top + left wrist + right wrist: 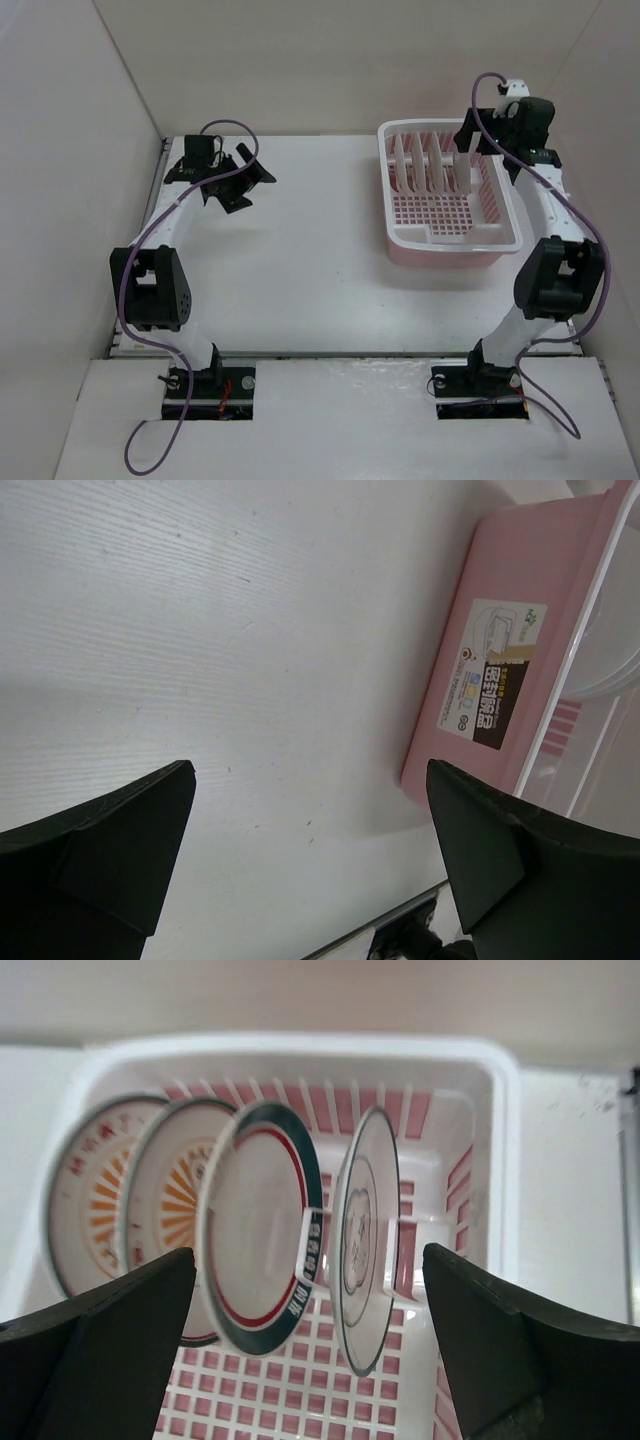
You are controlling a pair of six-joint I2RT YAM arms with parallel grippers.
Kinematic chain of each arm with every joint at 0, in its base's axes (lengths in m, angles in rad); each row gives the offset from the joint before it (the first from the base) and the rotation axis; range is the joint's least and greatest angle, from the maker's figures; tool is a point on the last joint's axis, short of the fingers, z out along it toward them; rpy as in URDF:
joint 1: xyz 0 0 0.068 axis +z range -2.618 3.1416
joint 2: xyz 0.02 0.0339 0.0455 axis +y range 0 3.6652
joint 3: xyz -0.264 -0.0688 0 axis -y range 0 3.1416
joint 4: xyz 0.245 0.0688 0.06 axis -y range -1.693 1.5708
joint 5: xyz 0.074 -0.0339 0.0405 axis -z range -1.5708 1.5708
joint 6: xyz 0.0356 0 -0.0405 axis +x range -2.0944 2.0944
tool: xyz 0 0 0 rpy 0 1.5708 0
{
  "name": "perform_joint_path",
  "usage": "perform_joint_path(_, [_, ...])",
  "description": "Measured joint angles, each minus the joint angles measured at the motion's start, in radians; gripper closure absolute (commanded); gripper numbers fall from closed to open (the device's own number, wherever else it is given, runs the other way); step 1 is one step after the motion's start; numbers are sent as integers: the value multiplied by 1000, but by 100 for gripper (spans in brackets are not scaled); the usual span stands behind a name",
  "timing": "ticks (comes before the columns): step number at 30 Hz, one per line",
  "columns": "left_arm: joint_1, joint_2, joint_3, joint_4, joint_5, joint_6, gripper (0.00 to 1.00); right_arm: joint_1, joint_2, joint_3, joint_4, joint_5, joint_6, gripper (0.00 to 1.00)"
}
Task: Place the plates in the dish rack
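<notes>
Four plates [255, 1230] upright in dish rack [450, 239]

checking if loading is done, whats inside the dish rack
In the dish rack, on edge: an orange sunburst plate, a second sunburst plate, a green-rimmed plate, a grey-edged plate. The green-rimmed one covers part of the second, which covers part of the first.

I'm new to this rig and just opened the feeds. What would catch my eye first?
The pink dish rack at the far right of the table stands out, holding on edge two orange-sunburst plates, a green-rimmed plate and a grey-patterned plate. The right gripper hangs open at the rack's right end; the left gripper is open above the table at far left.
</notes>
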State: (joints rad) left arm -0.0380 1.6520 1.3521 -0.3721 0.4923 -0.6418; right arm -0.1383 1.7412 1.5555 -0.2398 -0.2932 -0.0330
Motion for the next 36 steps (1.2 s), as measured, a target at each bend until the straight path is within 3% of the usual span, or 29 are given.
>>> perform_joint_path(11, [-32,-29,213,-116,-156,41,0,3,-246,251,-150,17,64,0])
perform_joint_path(23, [-58,-400,327,-171,-366,39,0,43,-594,211,-301,76,116,0])
perform_joint_path(36, [-95,-644,142,-199,-440,22,0,106,-907,104,-386,212,136,0])
